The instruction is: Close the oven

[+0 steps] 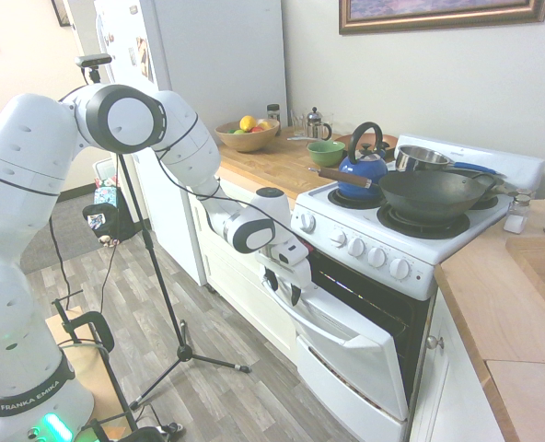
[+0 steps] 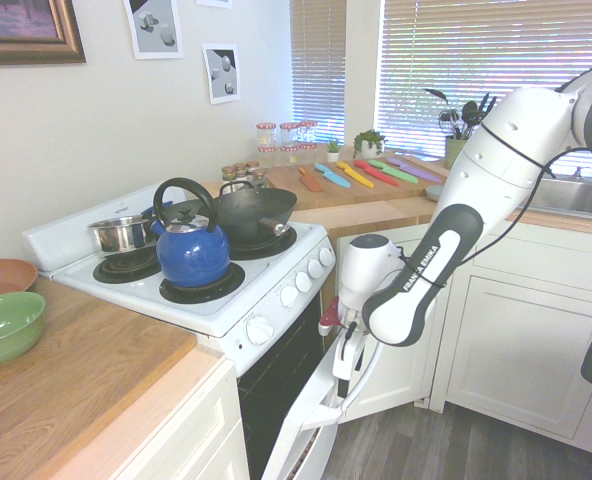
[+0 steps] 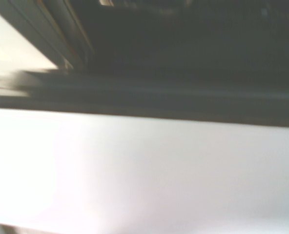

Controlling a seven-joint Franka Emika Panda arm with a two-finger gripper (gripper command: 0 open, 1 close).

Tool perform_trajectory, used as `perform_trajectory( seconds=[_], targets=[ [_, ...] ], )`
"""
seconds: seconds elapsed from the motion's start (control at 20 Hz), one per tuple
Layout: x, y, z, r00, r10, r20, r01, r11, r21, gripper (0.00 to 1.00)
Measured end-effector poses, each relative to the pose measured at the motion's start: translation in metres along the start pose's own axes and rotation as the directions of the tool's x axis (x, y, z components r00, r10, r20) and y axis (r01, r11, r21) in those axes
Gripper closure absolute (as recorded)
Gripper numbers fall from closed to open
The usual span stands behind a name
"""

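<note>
One white oven [image 1: 376, 273], sitting between two wood counters, left one [image 1: 265, 168] and right one [image 1: 493, 285] in the first exterior view. Faces out toward the floor, so down and left in the first exterior view, down and right in the second. Stands upright, with long axis of the knob panel [image 1: 331, 241] running side to side across the front, parallel to the wall. Has the door [image 1: 369, 373] partway down, tilted outward, top edge well apart from the frame. Shows the handle [image 1: 318, 324] running along the door's width too.

Looks like spread fingers on the gripper [image 1: 284, 286], right at the door's top near one end of the handle. Can't tell about actual contact.

Now the hard-to-see stuff: loses the bottom of the door past the lower edge of the second exterior view. Hides one upper door corner behind the gripper in the first. Goes mostly dark inside the oven, with only faint rack lines [image 1: 376, 305]. Gets super blurry in the wrist view, basically a pale band of door beside a dark interior.
</note>
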State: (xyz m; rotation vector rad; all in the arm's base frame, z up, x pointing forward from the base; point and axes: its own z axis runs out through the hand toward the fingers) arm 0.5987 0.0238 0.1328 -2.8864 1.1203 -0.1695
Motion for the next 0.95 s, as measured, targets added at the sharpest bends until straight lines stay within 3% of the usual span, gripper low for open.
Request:
perform_trajectory(
  seconds=[0.6,0.75,0.95],
  targets=[
    [0.005,-0.097,-0.056,0.995,-0.074,-0.067,0.077,0.996,0.036,0.00],
    [0.004,-0.085,-0.075,0.996,-0.058,-0.061,0.060,0.998,0.035,0.00],
    [0.004,-0.020,-0.115,0.999,-0.047,0.018,0.047,0.998,-0.037,0.00]
  ],
)
